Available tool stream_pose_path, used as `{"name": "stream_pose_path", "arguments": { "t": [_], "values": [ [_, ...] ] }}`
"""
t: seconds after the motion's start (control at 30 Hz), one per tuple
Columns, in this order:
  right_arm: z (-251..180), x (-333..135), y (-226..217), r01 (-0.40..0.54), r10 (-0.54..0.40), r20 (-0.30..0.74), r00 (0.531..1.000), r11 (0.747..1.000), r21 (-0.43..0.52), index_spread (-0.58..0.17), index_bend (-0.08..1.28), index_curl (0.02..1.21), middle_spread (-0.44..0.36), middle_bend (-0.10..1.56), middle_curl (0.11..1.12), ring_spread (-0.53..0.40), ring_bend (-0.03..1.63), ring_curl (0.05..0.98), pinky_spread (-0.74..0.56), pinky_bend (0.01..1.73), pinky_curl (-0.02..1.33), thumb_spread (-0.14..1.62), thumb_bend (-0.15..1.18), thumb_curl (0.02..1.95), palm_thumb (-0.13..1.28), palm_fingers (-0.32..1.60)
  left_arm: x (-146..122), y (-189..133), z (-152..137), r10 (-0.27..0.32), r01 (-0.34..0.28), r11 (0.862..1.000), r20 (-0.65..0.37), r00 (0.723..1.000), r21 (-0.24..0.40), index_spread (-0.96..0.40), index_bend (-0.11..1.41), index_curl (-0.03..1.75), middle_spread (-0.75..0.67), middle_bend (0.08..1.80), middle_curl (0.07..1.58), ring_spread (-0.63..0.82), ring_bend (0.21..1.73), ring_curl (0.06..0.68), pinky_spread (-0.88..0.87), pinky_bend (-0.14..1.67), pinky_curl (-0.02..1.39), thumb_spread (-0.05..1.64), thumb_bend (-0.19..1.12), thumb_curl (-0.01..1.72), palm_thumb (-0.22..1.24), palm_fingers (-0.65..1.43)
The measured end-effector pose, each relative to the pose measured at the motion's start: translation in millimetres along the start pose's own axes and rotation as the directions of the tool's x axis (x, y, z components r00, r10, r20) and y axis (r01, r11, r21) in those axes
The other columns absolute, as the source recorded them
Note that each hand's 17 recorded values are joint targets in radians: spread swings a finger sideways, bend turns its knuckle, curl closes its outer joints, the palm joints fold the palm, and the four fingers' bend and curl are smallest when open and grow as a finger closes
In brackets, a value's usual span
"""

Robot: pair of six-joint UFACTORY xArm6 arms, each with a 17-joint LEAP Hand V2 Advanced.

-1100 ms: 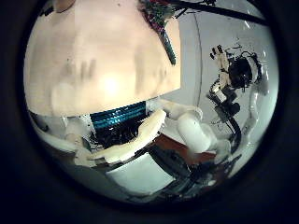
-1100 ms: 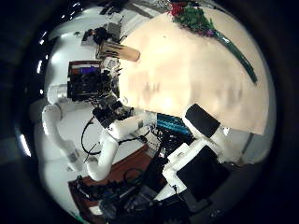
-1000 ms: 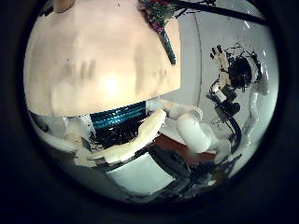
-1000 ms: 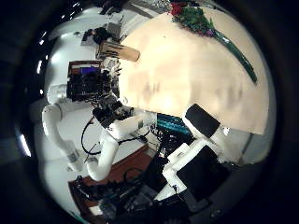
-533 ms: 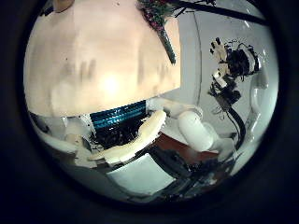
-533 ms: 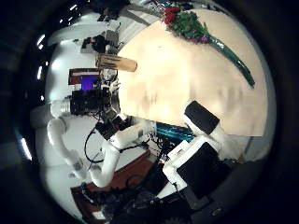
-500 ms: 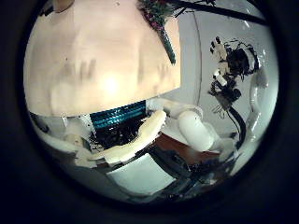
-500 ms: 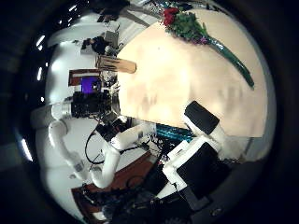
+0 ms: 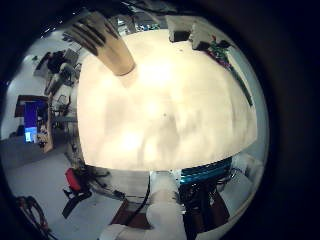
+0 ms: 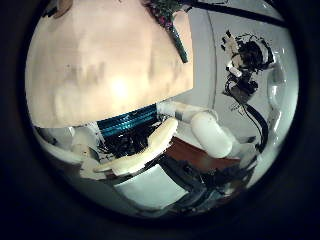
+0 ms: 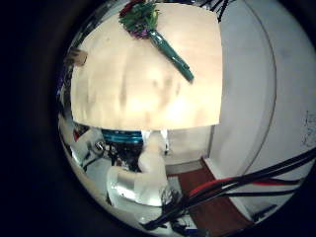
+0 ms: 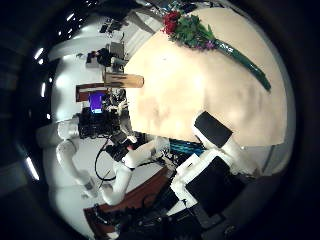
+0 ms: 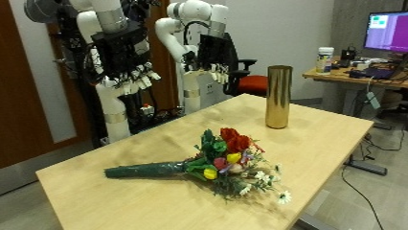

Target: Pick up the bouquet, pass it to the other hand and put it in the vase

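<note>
The bouquet [image 13: 219, 163] lies flat on the light wooden table [image 13: 141, 196], with red, yellow and white flowers and a dark green wrapped stem [image 13: 147, 171]. A tall brass-coloured vase [image 13: 277, 97] stands upright near the table's far corner. Both hands hang above and behind the table and hold nothing. My right hand [image 13: 124, 59] is the nearer one, on the stem's side, fingers relaxed. My left hand [image 13: 212, 53] is farther back, nearer the vase, also open. The right palm views show the bouquet [image 12: 202, 36] [image 11: 150, 27] and the vase [image 12: 122, 79]. The left palm sees the vase [image 9: 106, 45].
An orange chair [image 13: 255, 84] stands behind the table next to the vase. A desk with a monitor [image 13: 387, 33] and clutter stands beyond the vase. A wooden door [image 13: 26, 105] is behind the arms. In the left palm view the right hand [image 10: 247, 58] shows beside the table.
The right palm view has shifted, so my right hand has moved; the bouquet shows larger in it. From the left palm, the right hand has travelled toward the bouquet's end. Bouquet and vase lie unmoved.
</note>
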State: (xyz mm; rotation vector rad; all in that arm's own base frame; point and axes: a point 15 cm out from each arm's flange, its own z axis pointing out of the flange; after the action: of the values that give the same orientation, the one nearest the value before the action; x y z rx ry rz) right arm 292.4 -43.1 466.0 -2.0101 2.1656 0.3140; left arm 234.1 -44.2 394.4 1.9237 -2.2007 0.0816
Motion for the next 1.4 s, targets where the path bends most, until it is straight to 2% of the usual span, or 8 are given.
{"name": "stream_pose_path", "arguments": {
  "t": [0.4,0.47,0.5,0.53,0.67,0.7,1.0,1.4],
  "values": [
    [44,25,-73,-0.034,0.034,-0.004,0.999,0.999,-0.031,-0.135,0.14,0.26,0.170,0.28,0.36,0.224,0.50,0.245,0.39,0.28,0.31,1.09,-0.03,0.31,0.67,0.25,5,-4,4,0.039,-0.038,0.998,0.044,0.998,-0.040,-0.03,0.18,0.37,0.14,0.18,0.33,0.35,0.44,0.170,0.32,0.24,0.29,0.91,-0.03,0.32,0.25,0.29],
    [57,30,-86,-0.034,0.033,-0.010,0.999,0.999,-0.031,-0.114,0.06,0.22,0.169,0.32,0.37,0.218,0.58,0.264,0.39,0.31,0.32,1.09,-0.02,0.32,0.66,0.21,5,-3,5,0.037,-0.035,0.998,0.042,0.998,-0.043,-0.03,0.19,0.37,0.14,0.19,0.33,0.35,0.43,0.170,0.32,0.24,0.29,0.91,-0.03,0.32,0.25,0.28],
    [62,32,-92,-0.035,0.035,-0.013,0.999,0.999,-0.026,-0.179,0.21,0.25,0.166,0.31,0.37,0.216,0.57,0.254,0.39,0.29,0.31,1.09,-0.02,0.32,0.66,0.26,5,-2,5,0.037,-0.035,0.998,0.040,0.998,-0.048,-0.03,0.19,0.37,0.13,0.19,0.33,0.35,0.43,0.170,0.32,0.24,0.29,0.91,-0.03,0.32,0.25,0.28],
    [64,34,-97,-0.034,0.034,-0.016,0.999,0.999,-0.012,-0.101,0.27,0.28,0.076,0.26,0.36,0.213,0.52,0.243,0.38,0.28,0.31,1.08,-0.02,0.32,0.66,0.27,5,-2,6,0.036,-0.035,0.998,0.038,0.999,-0.050,-0.03,0.19,0.37,0.14,0.19,0.33,0.35,0.43,0.169,0.32,0.24,0.29,0.91,-0.03,0.32,0.25,0.28],
    [67,42,-118,-0.036,0.038,-0.033,0.999,0.997,0.065,-0.030,0.14,0.27,0.046,0.39,0.40,0.202,0.50,0.234,0.38,0.28,0.31,1.08,-0.02,0.32,0.65,0.29,7,-3,6,0.042,-0.040,0.998,0.032,0.999,-0.051,-0.03,0.18,0.37,0.14,0.19,0.33,0.37,0.43,0.170,0.33,0.23,0.29,0.92,-0.03,0.32,0.25,0.28],
    [71,46,-122,-0.040,0.043,-0.036,0.998,0.997,0.072,-0.055,0.17,0.28,0.046,0.37,0.40,0.200,0.51,0.233,0.37,0.28,0.30,1.08,-0.03,0.32,0.65,0.30,7,-3,7,0.042,-0.040,0.998,0.032,0.999,-0.057,-0.03,0.18,0.37,0.15,0.19,0.33,0.37,0.43,0.171,0.33,0.23,0.30,0.92,-0.03,0.32,0.26,0.28],
    [144,81,-119,-0.119,0.119,-0.014,0.993,0.987,-0.103,-0.083,0.15,0.27,0.155,0.32,0.38,0.201,0.56,0.245,0.38,0.34,0.32,1.06,-0.03,0.32,0.63,0.23,7,-3,7,0.041,-0.040,0.998,0.022,0.999,-0.054,-0.03,0.18,0.38,0.15,0.19,0.33,0.37,0.42,0.170,0.34,0.23,0.30,0.93,-0.03,0.32,0.26,0.28],
    [176,103,-120,-0.156,0.154,-0.025,0.988,0.973,-0.173,-0.059,0.15,0.27,0.236,0.23,0.34,0.242,0.52,0.230,0.40,0.38,0.31,1.04,-0.02,0.31,0.59,0.13,8,-4,10,0.054,-0.053,0.997,0.019,0.998,-0.064,-0.03,0.18,0.37,0.15,0.19,0.33,0.37,0.43,0.172,0.33,0.23,0.30,0.93,-0.03,0.32,0.26,0.28]
  ]
}}
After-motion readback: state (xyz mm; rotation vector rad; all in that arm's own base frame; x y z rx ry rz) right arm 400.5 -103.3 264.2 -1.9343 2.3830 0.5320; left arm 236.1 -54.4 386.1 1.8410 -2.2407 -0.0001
